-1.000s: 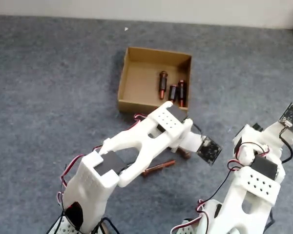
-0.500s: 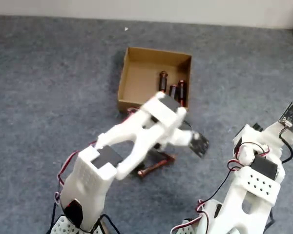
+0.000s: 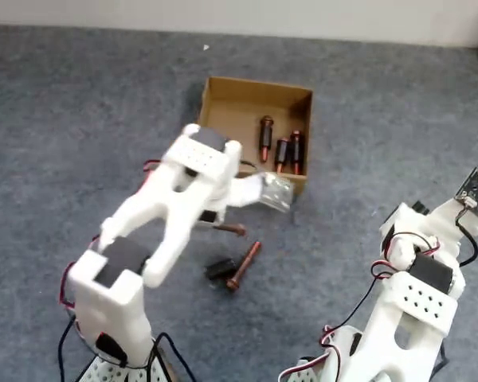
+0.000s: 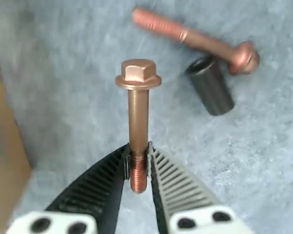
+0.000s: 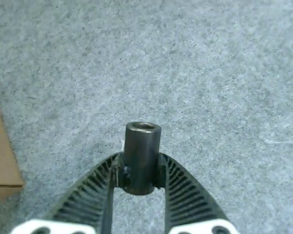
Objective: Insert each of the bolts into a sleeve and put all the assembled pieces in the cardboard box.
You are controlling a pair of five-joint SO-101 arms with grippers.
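Gripping a copper bolt [image 4: 137, 112] by its threaded end, our left end effector [image 4: 138, 163] hangs near the cardboard box [image 3: 223, 107], where we count three assembled pieces [image 3: 296, 151]. Our right end effector [image 5: 139, 170] clamps a black sleeve [image 5: 141, 156]. A second bolt [image 3: 244, 265] and a spare sleeve [image 3: 220, 269] lie together on the table [image 3: 80, 119].
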